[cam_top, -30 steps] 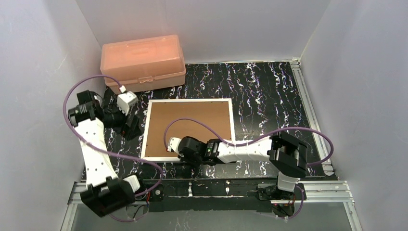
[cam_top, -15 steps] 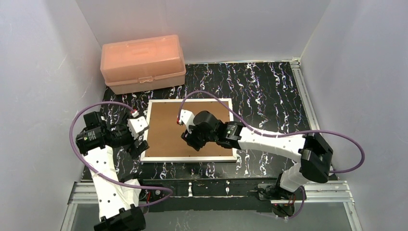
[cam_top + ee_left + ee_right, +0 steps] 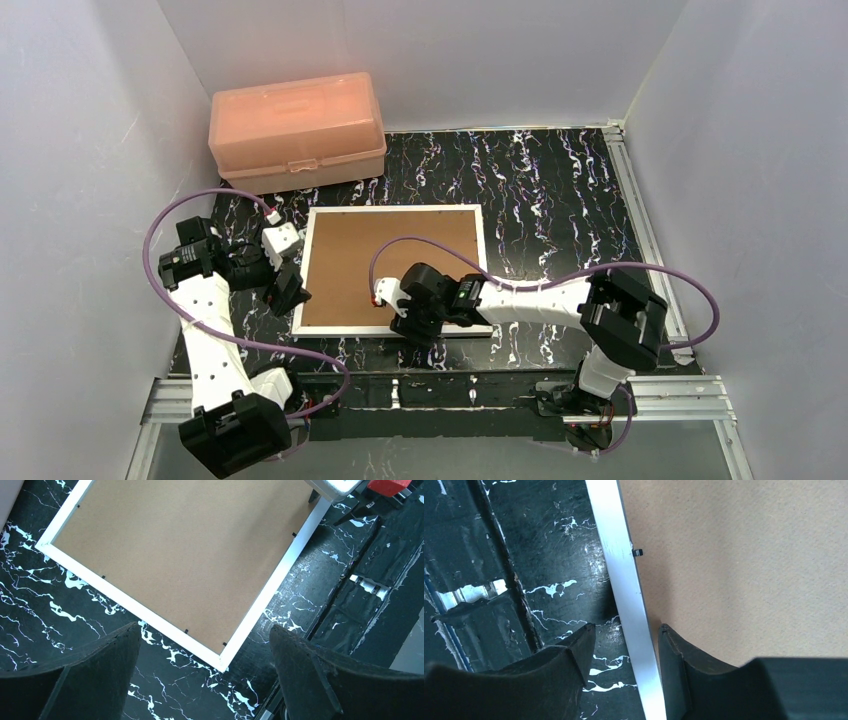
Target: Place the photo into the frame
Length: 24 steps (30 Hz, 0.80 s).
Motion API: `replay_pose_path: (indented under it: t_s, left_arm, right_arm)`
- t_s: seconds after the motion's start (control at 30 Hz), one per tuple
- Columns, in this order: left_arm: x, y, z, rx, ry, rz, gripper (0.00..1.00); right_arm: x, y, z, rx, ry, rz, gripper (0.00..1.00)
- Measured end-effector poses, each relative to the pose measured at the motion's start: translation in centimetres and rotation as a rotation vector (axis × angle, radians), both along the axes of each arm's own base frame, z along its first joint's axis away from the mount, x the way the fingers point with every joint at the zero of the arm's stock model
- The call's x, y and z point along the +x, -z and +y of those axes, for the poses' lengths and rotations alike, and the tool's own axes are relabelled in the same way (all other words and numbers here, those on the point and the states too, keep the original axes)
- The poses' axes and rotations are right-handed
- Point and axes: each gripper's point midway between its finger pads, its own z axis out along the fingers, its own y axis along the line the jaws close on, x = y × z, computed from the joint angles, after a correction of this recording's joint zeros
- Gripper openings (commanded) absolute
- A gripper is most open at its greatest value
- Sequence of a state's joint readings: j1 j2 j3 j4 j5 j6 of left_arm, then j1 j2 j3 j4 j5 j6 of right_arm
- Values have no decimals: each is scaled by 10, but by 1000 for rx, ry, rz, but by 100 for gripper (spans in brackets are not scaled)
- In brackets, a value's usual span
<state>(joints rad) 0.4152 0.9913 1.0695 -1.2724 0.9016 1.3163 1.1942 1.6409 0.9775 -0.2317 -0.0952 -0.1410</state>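
The white frame [image 3: 400, 209] lies flat, back up, in the middle of the black marbled table. The brown backing board [image 3: 390, 255] sits inside it. The photo is hidden or out of view. My right gripper [image 3: 408, 320] is at the frame's near edge. In the right wrist view it [image 3: 624, 652] is open and straddles the white frame rail [image 3: 624, 580], one finger over the table and one over the backing board [image 3: 749, 570]. My left gripper [image 3: 287, 293] is open and empty beside the frame's near-left corner [image 3: 220, 666]; it also shows in the left wrist view [image 3: 205, 680].
A salmon-pink plastic box [image 3: 297, 130] stands closed at the back left. Grey walls close in the left, back and right sides. A metal rail [image 3: 440, 390] runs along the table's near edge and another [image 3: 640, 220] along its right side.
My right gripper has pulled back from over the middle of the backing board to the frame's near rail. My left gripper has shifted slightly nearer, toward the near-left corner.
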Motion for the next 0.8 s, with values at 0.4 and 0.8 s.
replay_pose_path:
  t_s: [0.4, 0.8]
  left_arm:
    - [4, 5, 2, 21, 20, -23, 98]
    - [15, 6, 7, 23, 18, -39, 97]
  right_arm:
    - [9, 3, 14, 3, 2, -102, 40]
    - [4, 7, 16, -46, -5, -313, 19]
